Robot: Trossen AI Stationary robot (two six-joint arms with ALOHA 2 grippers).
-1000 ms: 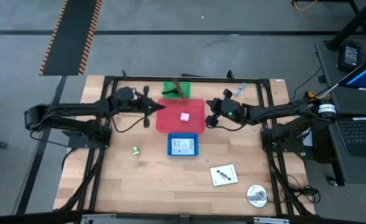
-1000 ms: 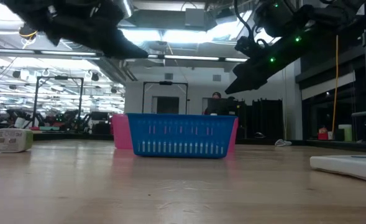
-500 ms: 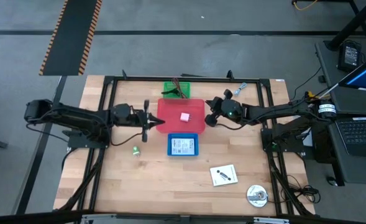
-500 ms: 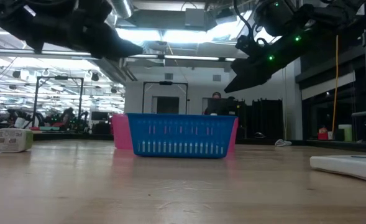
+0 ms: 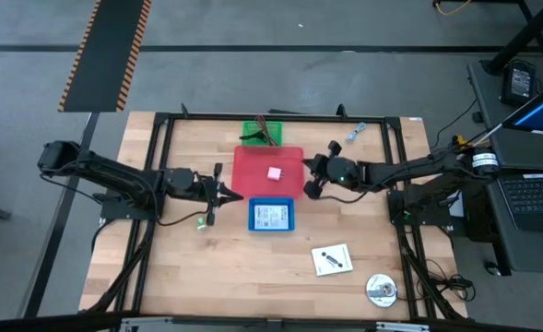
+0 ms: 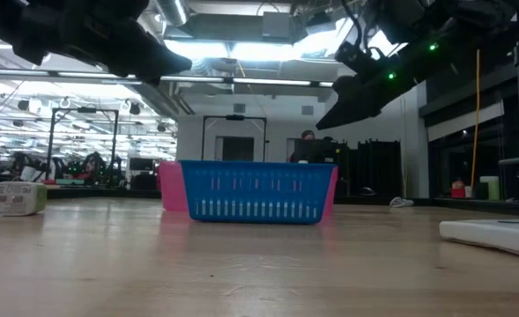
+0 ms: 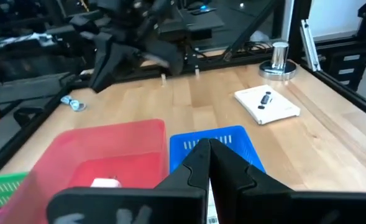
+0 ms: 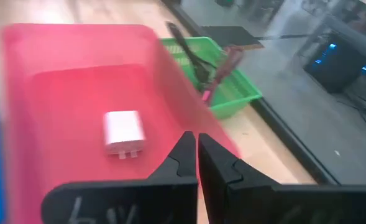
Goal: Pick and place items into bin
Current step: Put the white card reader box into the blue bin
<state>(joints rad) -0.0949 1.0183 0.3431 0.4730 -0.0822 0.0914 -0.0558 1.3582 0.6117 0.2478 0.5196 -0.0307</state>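
Observation:
The pink cube (image 5: pixel 274 172) lies in the red bin (image 5: pixel 253 175); in the right wrist view it shows pale (image 8: pixel 123 132). One white printed card (image 5: pixel 271 216) lies in the blue bin (image 5: pixel 288 224), another (image 5: pixel 332 260) on the table near the right front. The tiny green piece (image 5: pixel 201 221) sits on the wood left of the blue bin. A dark red cord (image 8: pixel 223 62) lies in the green bin (image 5: pixel 249 129). The blue-grey piece (image 5: pixel 356 132) lies near the far edge. My left gripper (image 5: pixel 227 194) hovers shut, above the green piece's right. My right gripper (image 5: pixel 306 181) hovers shut at the red bin's right edge.
A round silver object (image 5: pixel 381 290) stands at the near right corner. The three bins sit together at the table's middle, green farthest, blue nearest. Dark frame rails run along both sides of the table. Bare wood lies at the near left.
My left gripper has moved from the red bin's left edge toward the table's near edge, ending beside the blue bin's far left corner. My right gripper has shifted a little toward the near edge. Both have stayed shut. No item has moved.

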